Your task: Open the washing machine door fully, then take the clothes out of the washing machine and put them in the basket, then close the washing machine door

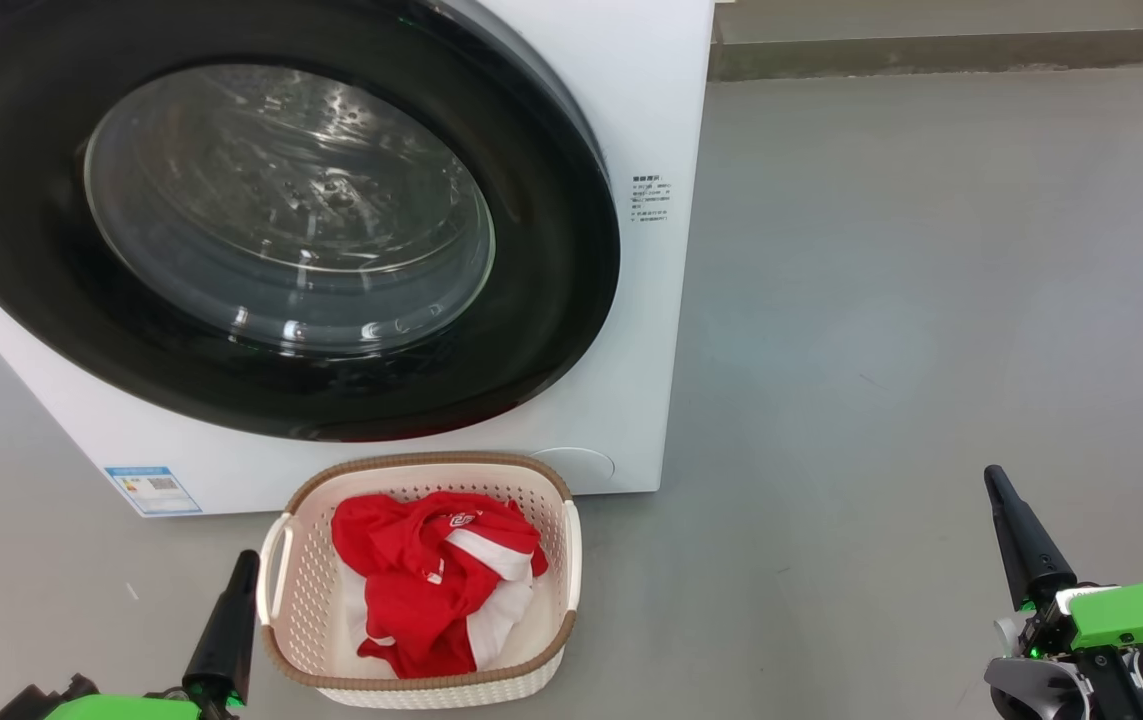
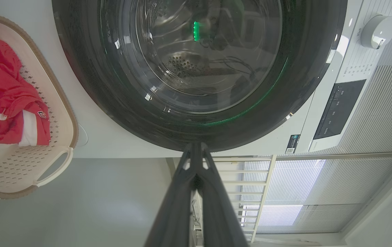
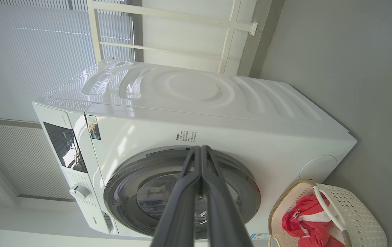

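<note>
At the lower left of the head view, the left gripper (image 1: 243, 575) has its fingers pressed together and holds nothing. They point up toward the washing machine (image 1: 646, 120). Just beside them on their right, apart from them, the basket (image 1: 303, 600) stands on the floor (image 1: 881, 300), close against the foot of the machine. Its long axis runs side to side along the machine front.

The clothes (image 1: 421, 590) lie inside the basket in a crumpled red and white heap, below its brown rim, with nothing hanging over the edge.

Above and behind the basket, the washing machine door (image 1: 291, 210) sits flush against the white front, black rim all round. It looks closed, though whether the latch has caught cannot be told from these views. Through the glass, the left wrist view shows bare perforated steel and no red fabric, so the drum is probably empty.

Far to the right, the right gripper (image 1: 997, 485) hangs over bare floor, well apart from both basket and door. Its fingers are also closed on each other and hold nothing.

The door lies ahead of and above both sets of fingers, and the left arm is the nearer to it and to the basket. If the door needs a last press, that arm has the shorter reach. Judged from how things lie, the task is at or very near its end.
</note>
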{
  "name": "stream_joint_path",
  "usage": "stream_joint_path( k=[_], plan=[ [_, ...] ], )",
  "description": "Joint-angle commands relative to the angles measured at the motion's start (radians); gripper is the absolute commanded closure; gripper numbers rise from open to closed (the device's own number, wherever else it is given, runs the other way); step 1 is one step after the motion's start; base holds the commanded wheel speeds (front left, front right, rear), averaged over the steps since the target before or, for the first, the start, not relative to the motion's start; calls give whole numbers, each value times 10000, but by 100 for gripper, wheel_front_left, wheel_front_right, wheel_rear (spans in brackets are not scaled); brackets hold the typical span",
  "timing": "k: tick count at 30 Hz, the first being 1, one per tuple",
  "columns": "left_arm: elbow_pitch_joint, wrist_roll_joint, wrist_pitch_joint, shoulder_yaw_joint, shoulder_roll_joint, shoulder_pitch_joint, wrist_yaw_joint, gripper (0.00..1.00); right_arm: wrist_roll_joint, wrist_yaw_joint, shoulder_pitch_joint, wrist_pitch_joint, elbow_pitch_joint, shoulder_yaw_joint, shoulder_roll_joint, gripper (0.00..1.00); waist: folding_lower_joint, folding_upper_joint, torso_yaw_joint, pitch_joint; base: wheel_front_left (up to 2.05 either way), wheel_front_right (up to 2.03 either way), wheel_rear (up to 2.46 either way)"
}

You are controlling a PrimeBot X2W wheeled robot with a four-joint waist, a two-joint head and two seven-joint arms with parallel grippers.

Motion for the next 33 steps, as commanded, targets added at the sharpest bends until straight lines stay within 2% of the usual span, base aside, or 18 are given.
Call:
stream_joint_path(
  k=[1,33],
  plan=[
    [-267,-69,43,254,181,-390,-69,100,60,-6,-424,79,-301,168,-85,100,0,0,0,0,0,0,0],
    [-267,-70,43,253,181,-390,-69,100,64,-6,-423,75,-301,173,-85,100,0,0,0,0,0,0,0]
  ],
)
